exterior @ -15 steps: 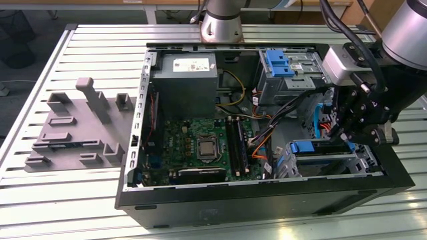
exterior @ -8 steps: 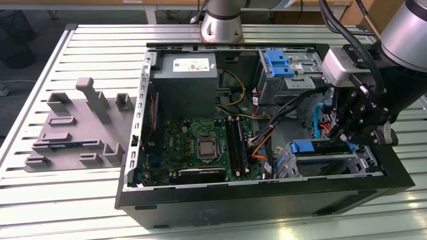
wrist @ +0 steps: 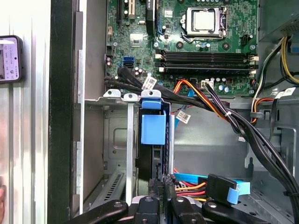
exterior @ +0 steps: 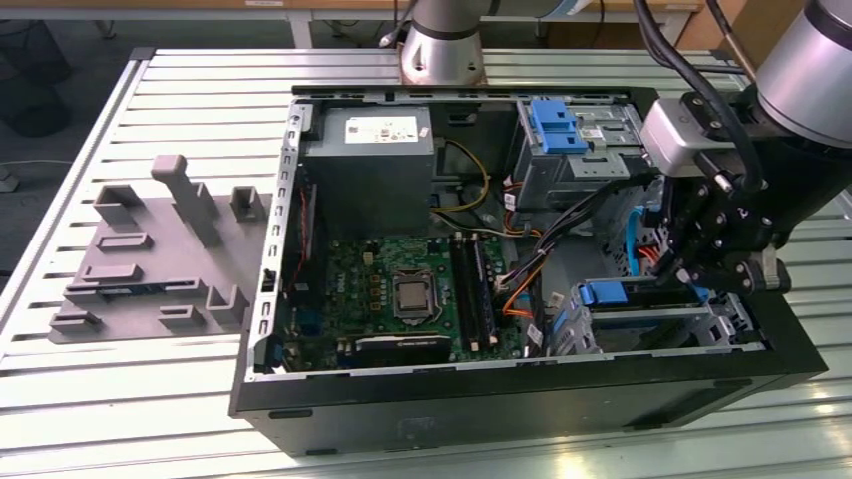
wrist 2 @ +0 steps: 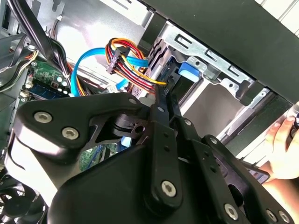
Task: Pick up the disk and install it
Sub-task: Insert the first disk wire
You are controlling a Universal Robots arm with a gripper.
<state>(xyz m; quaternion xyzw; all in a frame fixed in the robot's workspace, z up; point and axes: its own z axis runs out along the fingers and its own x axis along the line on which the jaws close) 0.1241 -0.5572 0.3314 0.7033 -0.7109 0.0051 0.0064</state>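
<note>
Now the fingers point(wrist: 160, 189) pinch together on the disk point(wrist: 153, 129), slotted upright in its metal cage point(wrist: 117, 135)

Exterior view looks down on the open case point(exterior: 533, 389); both wrist views, seemingly close, share its drive cage point(wrist: 128, 135).

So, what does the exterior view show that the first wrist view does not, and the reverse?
Exterior view: the grey fixture beside the case, and the power supply.
First wrist view: a dark device lying outside the case wall, and a blue cable plug.
Both: the processor, the disk standing in its bay, and the gripper at it.
</note>
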